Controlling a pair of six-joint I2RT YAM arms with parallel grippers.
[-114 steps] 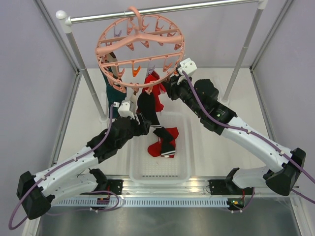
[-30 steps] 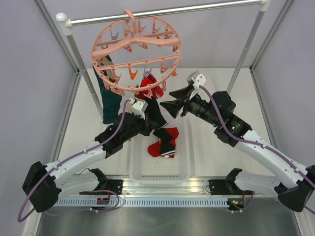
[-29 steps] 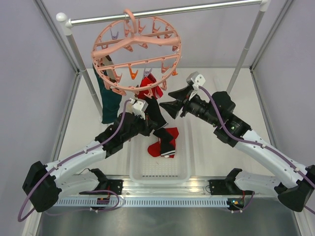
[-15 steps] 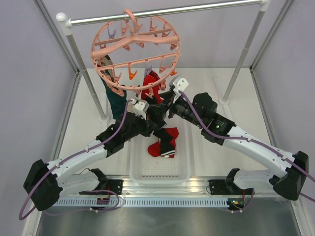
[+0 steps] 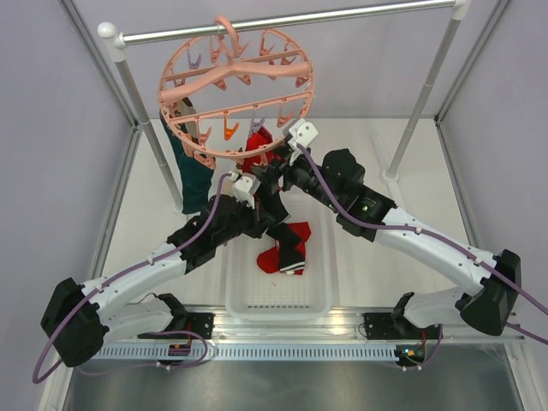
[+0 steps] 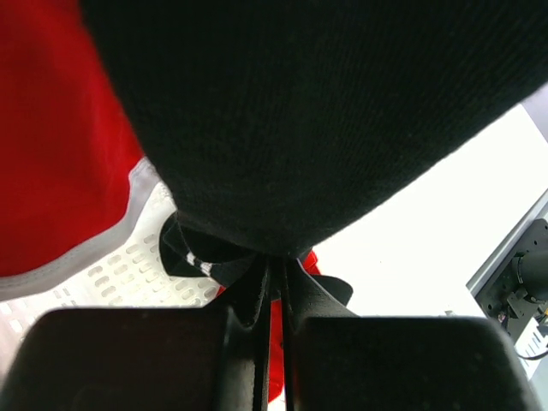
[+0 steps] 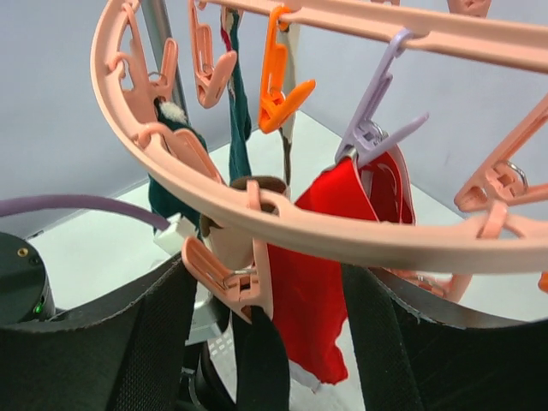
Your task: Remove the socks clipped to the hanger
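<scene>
Change: Over the last second the right arm has swung in from the open right side, and the right hand [image 5: 272,174] has come up under the near rim of the hanger [image 7: 360,242]. The left arm has barely shifted.
Left hand: The left hand [image 6: 272,282] has its fingers pressed together, clamped on the lower part of the black sock [image 6: 325,111].
Right hand: Its fingers stand apart and hold nothing. They straddle the hanger's rim, with a salmon clip [image 7: 218,274] between them.
Task's things: The hanger hooks on the rail [image 5: 342,14]. The black sock seems to hang from the salmon clip, though the bite itself is hard to make out. A red sock [image 7: 308,257] hangs from a lilac clip [image 7: 377,103] just beside it, and a teal sock [image 5: 195,175] hangs at the ring's left side. Two more socks [image 5: 287,244] already lie in the basket [image 5: 321,291] on the table [image 5: 385,171].
Key relation: The black sock's long axis runs roughly vertical, from the rim down to the left hand. The clip lies just above and ahead of the right hand, which is the nearer of the two.
Next move, judged: The right hand should squeeze the clip while the left hand draws the sock downward.
Room: It is tight at the rim, with the red sock and neighbouring clips crowding the right hand's far finger. Below there is free space down to the basket. The ring hangs freely and may swing when pushed.
</scene>
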